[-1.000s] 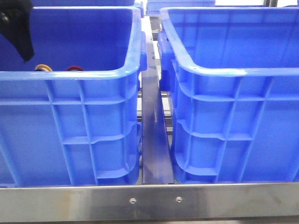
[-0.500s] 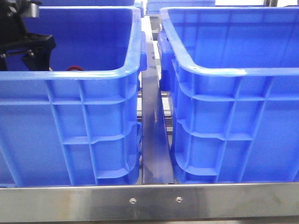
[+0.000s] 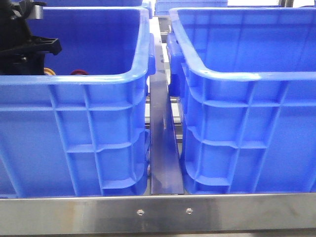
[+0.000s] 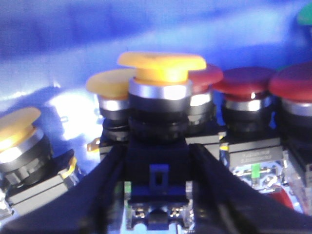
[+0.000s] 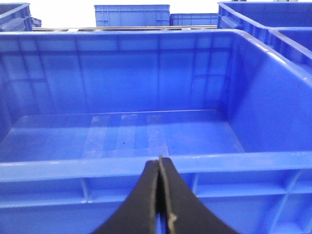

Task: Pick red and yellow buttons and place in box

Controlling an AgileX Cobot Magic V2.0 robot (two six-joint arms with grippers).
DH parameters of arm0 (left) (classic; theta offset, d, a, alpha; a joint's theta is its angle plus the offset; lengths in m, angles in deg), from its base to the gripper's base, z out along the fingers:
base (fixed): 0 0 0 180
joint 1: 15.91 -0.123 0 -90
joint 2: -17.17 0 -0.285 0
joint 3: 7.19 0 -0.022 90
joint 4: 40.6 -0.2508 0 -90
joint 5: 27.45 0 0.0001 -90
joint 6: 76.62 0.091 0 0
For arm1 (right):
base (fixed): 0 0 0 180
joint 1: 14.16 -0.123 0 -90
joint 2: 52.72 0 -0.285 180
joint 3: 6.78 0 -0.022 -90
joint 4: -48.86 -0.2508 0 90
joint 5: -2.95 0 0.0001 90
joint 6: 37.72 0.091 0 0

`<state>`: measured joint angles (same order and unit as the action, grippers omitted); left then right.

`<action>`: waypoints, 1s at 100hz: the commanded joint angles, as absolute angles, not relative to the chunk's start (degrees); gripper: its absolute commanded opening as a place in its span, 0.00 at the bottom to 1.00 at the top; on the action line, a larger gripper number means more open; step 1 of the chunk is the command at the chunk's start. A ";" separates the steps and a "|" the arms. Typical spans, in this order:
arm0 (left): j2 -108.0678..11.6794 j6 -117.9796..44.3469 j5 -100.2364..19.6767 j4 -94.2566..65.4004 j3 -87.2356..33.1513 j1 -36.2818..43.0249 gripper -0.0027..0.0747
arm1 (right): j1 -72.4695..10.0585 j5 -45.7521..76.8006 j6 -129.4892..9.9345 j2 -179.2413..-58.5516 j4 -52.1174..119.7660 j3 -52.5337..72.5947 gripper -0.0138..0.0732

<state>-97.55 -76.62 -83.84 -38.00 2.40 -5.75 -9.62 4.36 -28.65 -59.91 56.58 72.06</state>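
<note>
While your left gripper (image 4: pixel 157 195) clamps one yellow button (image 4: pixel 158 92) between its fingers, count two more yellow, three red (image 4: pixel 243 83); right gripper (image 5: pixel 160 204) closed, empty.

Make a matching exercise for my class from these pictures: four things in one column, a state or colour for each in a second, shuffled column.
Things:
1. left gripper
2. right gripper
3. right-hand crate
4. button between the left fingers

States:
A. yellow cap
B. fingers pressed together, holding nothing
C. nothing inside
D. fingers either side of a button's base

Pairs: 1-D, 2-B, 3-C, 4-A
</note>
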 commanded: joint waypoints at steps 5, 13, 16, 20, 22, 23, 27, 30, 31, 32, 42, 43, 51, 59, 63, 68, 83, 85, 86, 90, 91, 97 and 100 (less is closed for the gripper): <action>-94.74 -76.62 -81.90 -36.99 4.35 -6.08 0.18 | -9.24 0.12 -29.09 -58.77 56.39 72.32 0.04; -94.74 -76.62 -81.76 -36.99 4.35 -6.08 0.18 | -9.24 0.12 -29.09 -58.77 56.39 72.32 0.04; -94.74 -76.62 -81.76 -36.99 4.35 -6.08 0.18 | -9.24 0.12 -29.09 -58.77 56.39 72.32 0.04; -94.74 -76.62 -81.67 -36.90 4.35 -6.08 0.18 | -9.24 0.12 -29.09 -58.77 56.39 72.32 0.04; -94.74 -76.62 -81.67 -36.90 4.35 -6.08 0.18 | -9.24 0.12 -29.09 -58.77 56.39 72.32 0.04; -94.74 -76.62 -81.67 -36.90 4.35 -6.08 0.18 | -9.24 0.12 -29.09 -58.77 56.39 72.32 0.04; -94.74 -76.62 -81.67 -36.90 4.35 -6.08 0.18 | -9.24 0.12 -29.09 -58.77 56.39 72.32 0.04; -94.74 -76.62 -81.67 -36.90 4.35 -6.08 0.18 | -9.24 0.12 -29.09 -58.77 56.39 72.32 0.04; -94.74 -76.62 -81.64 -36.90 4.35 -6.08 0.18 | -9.24 0.12 -29.09 -58.77 56.39 72.32 0.04; -94.63 -76.62 -81.64 -36.90 4.35 -6.08 0.18 | -9.24 0.12 -29.09 -58.77 56.39 72.32 0.04; -94.07 -76.62 -80.97 -36.90 4.35 -6.08 0.18 | -9.24 0.12 -29.09 -58.77 56.39 72.32 0.04; -93.94 -76.62 -80.97 -36.90 4.35 -6.08 0.18 | -9.24 0.12 -29.09 -58.77 56.39 72.32 0.04; -92.33 -76.62 -80.82 -36.90 4.35 -6.08 0.18 | -9.24 0.12 -29.09 -58.77 56.39 72.32 0.04; -90.34 -76.62 -81.20 -36.63 4.35 -6.08 0.18 | -9.24 -0.07 -29.09 -58.77 56.39 72.32 0.04; -89.13 -76.62 -81.21 -36.19 4.22 -6.08 0.18 | -9.24 -0.30 -29.09 -58.77 56.39 72.32 0.04; -87.60 -76.62 -81.21 -35.17 4.00 -6.08 0.18 | -9.24 -0.64 -29.09 -58.77 56.39 72.32 0.04; -82.80 -76.62 -80.28 -34.05 1.81 -5.59 0.18 | -9.24 -1.29 -29.09 -58.77 56.39 72.32 0.04; -82.11 -76.62 -80.27 -33.74 1.37 -5.45 0.18 | -9.24 -1.56 -29.09 -58.77 56.39 72.32 0.04; -81.65 -76.62 -80.27 -33.63 1.24 -5.31 0.18 | -9.24 -1.63 -29.09 -58.77 56.39 72.32 0.04; -80.56 -76.19 -80.27 -33.29 0.33 -4.75 0.18 | -9.24 -1.75 -29.09 -58.77 56.39 72.32 0.04; -80.13 -76.18 -80.27 -33.29 0.02 -4.72 0.18 | -9.24 -1.75 -29.09 -58.77 56.39 72.32 0.04; -78.40 -75.52 -80.02 -33.04 -1.28 -3.55 0.18 | -9.37 -1.86 -29.09 -58.77 56.39 72.32 0.04; -77.35 -75.33 -79.47 -32.87 -1.99 -2.98 0.18 | -9.37 -1.86 -29.09 -58.77 56.39 72.32 0.04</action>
<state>-82.31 -76.04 -82.58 -34.75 -1.91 -4.71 -9.62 3.35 -28.65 -59.91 56.58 72.06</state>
